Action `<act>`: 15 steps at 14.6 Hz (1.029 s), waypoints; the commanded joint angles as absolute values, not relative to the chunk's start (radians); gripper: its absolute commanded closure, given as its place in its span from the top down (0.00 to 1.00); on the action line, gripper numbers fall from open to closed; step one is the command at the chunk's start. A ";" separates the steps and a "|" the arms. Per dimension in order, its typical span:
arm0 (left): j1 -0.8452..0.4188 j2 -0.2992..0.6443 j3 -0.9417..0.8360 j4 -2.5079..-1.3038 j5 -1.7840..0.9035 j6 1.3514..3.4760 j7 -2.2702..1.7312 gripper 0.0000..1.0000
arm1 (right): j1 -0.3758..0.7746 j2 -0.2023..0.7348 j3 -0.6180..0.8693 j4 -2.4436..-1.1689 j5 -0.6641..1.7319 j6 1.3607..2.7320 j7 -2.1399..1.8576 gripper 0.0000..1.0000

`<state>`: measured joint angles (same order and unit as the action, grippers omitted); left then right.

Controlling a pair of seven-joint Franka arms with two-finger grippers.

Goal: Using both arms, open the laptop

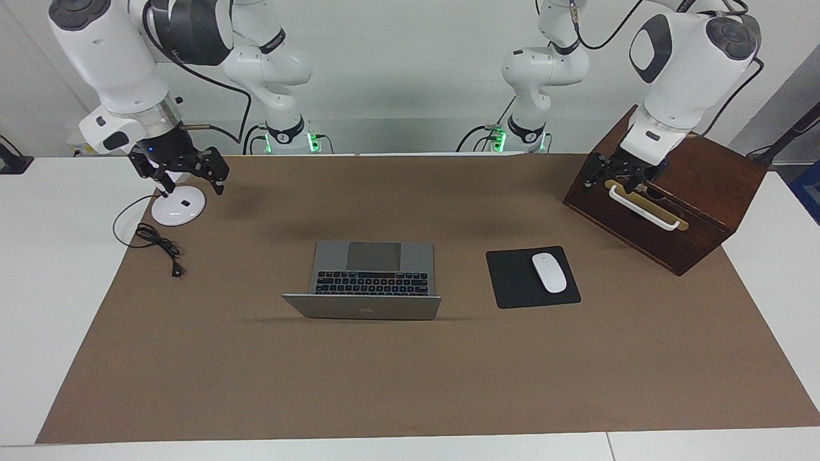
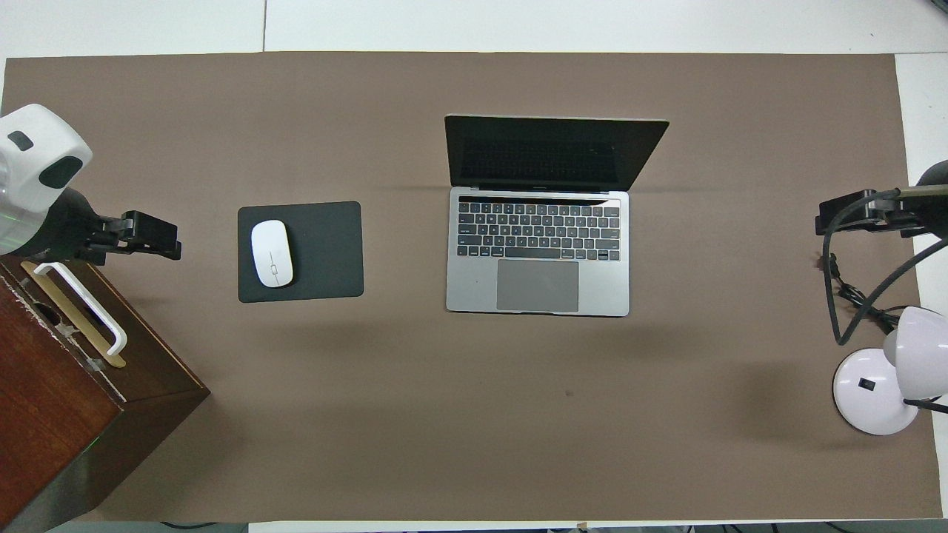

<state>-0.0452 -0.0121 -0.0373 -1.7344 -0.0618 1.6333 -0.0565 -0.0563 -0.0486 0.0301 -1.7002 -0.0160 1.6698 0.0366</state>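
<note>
Laptop (image 1: 373, 282) sat mid-frame in the facing view, on the brown mat of the desk (image 1: 38, 269). Lid already up, tipped back past upright, keyboard and trackpad showing. I'd call the task done; nothing touched it.

Your left gripper (image 1: 615, 182) hung in the upper right of the facing view, fingers apart and holding nothing, just above the white handle (image 1: 644, 208) of the wooden box (image 1: 698, 243). Your right gripper (image 1: 190, 187) hung in the upper left, fingers spread wide and empty, over the round base of the white desk lamp (image 1: 178, 206).

Risks from here:
- If you dropped the left arm at all, an open finger could hook the handle and drag or tip the box.
- If you swung the right arm low, it could clip the lamp or snag its loose black cable (image 1: 157, 243).
- If you went back to the lid, any extra push would over-bend the hinge or slide the laptop toward the mouse (image 1: 549, 272).
</note>
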 commanded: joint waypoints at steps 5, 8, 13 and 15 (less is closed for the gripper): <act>-0.058 0.012 -0.040 -1.652 -0.029 1.592 -0.052 1.00 | -0.087 -0.068 0.057 -1.698 0.000 1.632 0.048 1.00; -0.058 0.012 -0.037 -1.654 -0.029 1.614 -0.048 1.00 | -0.092 -0.068 0.063 -1.698 0.000 1.628 0.048 1.00; -0.060 0.014 -0.035 -1.654 -0.029 1.623 -0.046 1.00 | -0.094 -0.046 0.063 -1.649 0.000 1.575 0.049 1.00; -0.060 0.014 -0.035 -1.654 -0.029 1.623 -0.048 1.00 | -0.098 -0.046 0.064 -1.649 0.000 1.577 0.049 1.00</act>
